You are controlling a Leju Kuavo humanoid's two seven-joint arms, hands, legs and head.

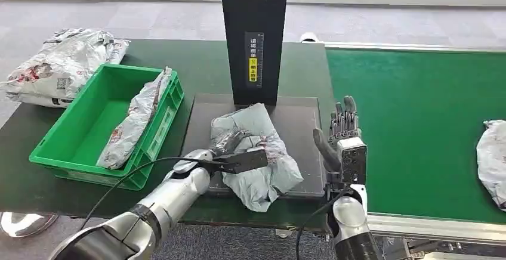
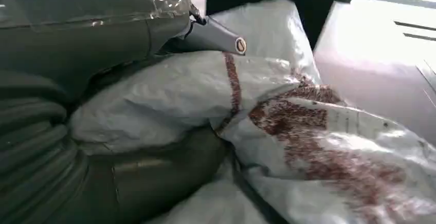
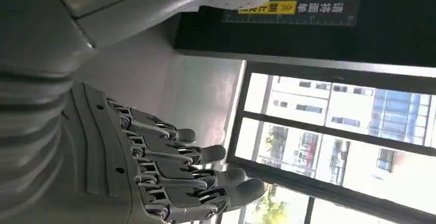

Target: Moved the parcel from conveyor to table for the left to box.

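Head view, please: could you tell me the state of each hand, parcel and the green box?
left hand: gripping the parcel on the tray.
right hand: open, upright, holding nothing.
parcel on the tray: crumpled, lying on the dark tray.
green box: holds one parcel leaning on its wall.
parcel on the conveyor: lying untouched.

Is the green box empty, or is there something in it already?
Not empty. The green box already has one crinkly grey parcel lying slanted inside it, with its top end leaning on the box's right wall.
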